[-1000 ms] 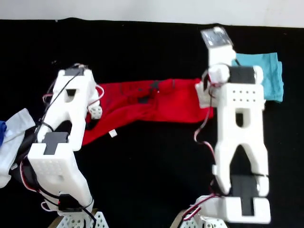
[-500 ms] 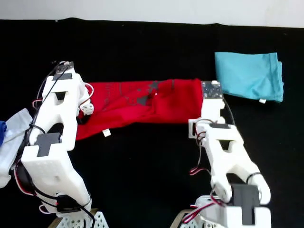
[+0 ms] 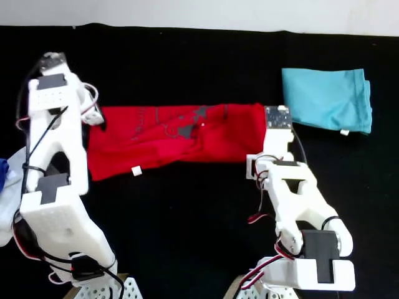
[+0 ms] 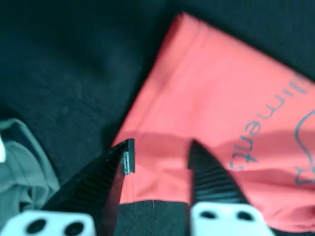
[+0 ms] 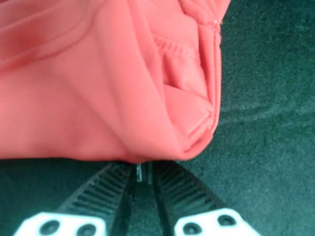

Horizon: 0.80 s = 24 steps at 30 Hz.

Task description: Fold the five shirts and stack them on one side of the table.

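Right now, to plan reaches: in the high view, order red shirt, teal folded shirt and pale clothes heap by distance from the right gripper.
1. Red shirt, beside the right gripper.
2. Teal folded shirt, far right corner.
3. Pale clothes heap, left edge.

Black tbl cloth [image 3: 187, 237] (matte), white wall [image 3: 187, 12] behind.

The red shirt [image 3: 174, 134] is soft matt cloth, the worktop [image 3: 187, 218] fuzzy black fabric, and the left pincer [image 4: 162, 152] ribbed, dull black plastic.
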{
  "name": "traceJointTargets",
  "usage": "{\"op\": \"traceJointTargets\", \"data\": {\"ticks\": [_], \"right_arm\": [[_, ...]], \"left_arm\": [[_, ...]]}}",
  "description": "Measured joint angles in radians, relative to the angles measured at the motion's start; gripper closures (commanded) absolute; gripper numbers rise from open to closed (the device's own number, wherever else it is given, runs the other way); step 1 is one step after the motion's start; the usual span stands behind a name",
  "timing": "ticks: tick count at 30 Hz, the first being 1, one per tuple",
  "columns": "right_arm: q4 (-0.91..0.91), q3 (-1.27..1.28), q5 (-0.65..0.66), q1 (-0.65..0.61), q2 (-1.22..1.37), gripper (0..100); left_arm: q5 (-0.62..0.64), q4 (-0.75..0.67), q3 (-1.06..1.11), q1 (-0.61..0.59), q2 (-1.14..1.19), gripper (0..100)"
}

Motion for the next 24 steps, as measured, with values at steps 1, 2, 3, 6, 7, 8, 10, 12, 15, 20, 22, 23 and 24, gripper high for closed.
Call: {"op": "traceJointTargets", "data": {"ticks": [1,2,3,6,7,8,10,12,15,20,22,23,24], "right_arm": [[0.000,0.000,0.000,0.000,0.000,99.3],[0.000,0.000,0.000,0.000,0.000,99.3],[0.000,-0.002,0.000,0.000,0.000,99.3],[0.000,-0.002,0.000,0.000,0.000,99.3],[0.000,-0.002,0.000,0.000,0.000,99.3],[0.000,-0.002,0.000,0.000,0.000,99.3],[0.000,-0.002,0.000,0.000,0.000,99.3],[0.000,-0.002,0.000,0.000,0.000,99.3],[0.000,-0.002,0.000,0.000,0.000,99.3],[0.000,-0.002,0.000,0.000,0.000,99.2],[0.000,-0.002,0.000,0.000,0.000,99.2],[0.000,-0.002,0.000,0.000,0.000,99.2],[0.000,-0.002,0.000,0.000,0.000,99.2]], "left_arm": [[0.000,0.000,-0.028,-0.011,0.029,77],[0.000,0.000,-0.055,-0.018,0.061,77],[0.000,0.000,-0.084,-0.023,0.100,77],[0.000,0.006,-0.187,-0.029,0.219,77],[0.000,0.006,-0.224,-0.029,0.259,77],[0.000,0.006,-0.264,-0.029,0.296,77],[-0.002,0.009,-0.339,-0.029,0.368,77],[-0.002,0.052,-0.417,-0.029,0.431,77],[-0.002,0.141,-0.535,-0.028,0.512,77],[-0.043,0.267,-0.724,0.003,0.632,91],[-0.072,0.318,-0.798,0.028,0.672,100],[-0.081,0.334,-0.833,0.046,0.689,97],[-0.086,0.350,-0.864,0.064,0.704,98]]}}
